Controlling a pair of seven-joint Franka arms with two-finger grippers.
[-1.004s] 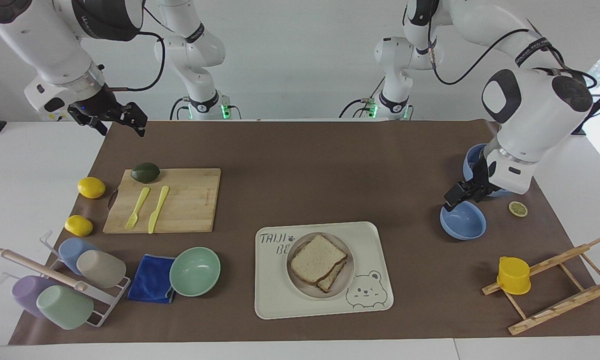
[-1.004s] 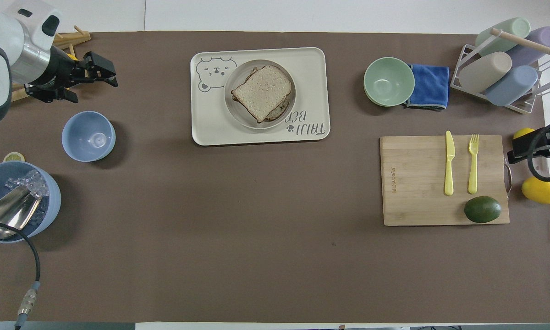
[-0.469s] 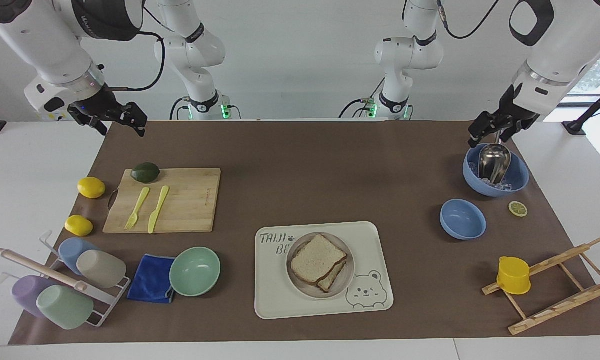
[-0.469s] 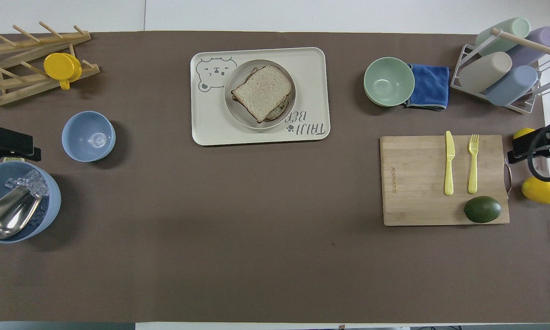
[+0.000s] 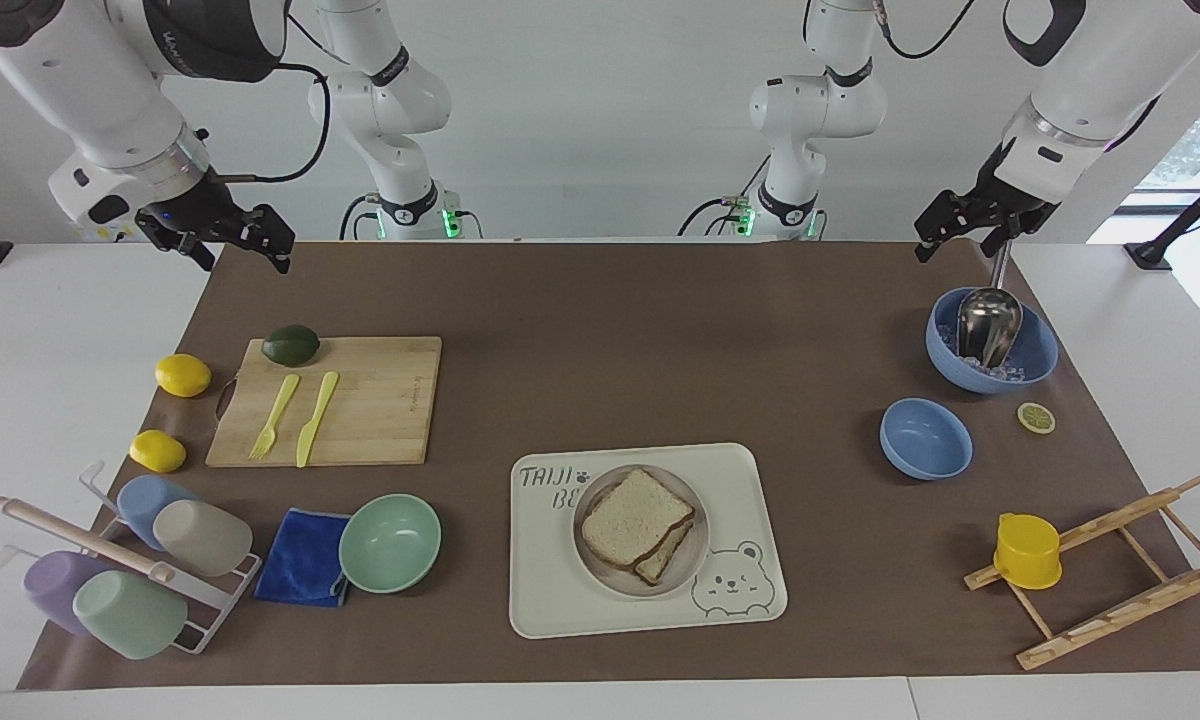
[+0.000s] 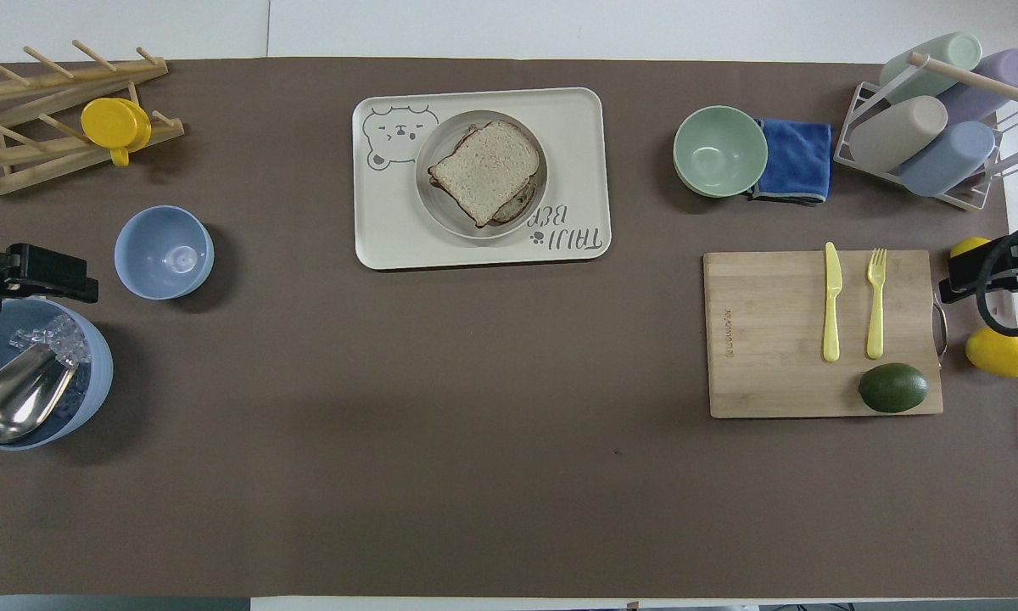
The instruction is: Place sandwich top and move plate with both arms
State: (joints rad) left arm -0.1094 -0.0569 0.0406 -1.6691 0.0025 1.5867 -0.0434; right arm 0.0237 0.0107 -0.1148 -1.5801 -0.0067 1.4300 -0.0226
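Left gripper (image 5: 952, 228) lifted (empty), brown mat (image 5: 660, 340)

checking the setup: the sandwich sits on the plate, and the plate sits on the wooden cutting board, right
Not quite. The sandwich top does sit on the plate, but the plate rests on the cream bear-printed tray, not the wooden cutting board. The facing view shows this.

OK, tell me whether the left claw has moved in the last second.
Yes. The left claw has risen off the small blue bowl and toward the robots, now above the ice bowl.
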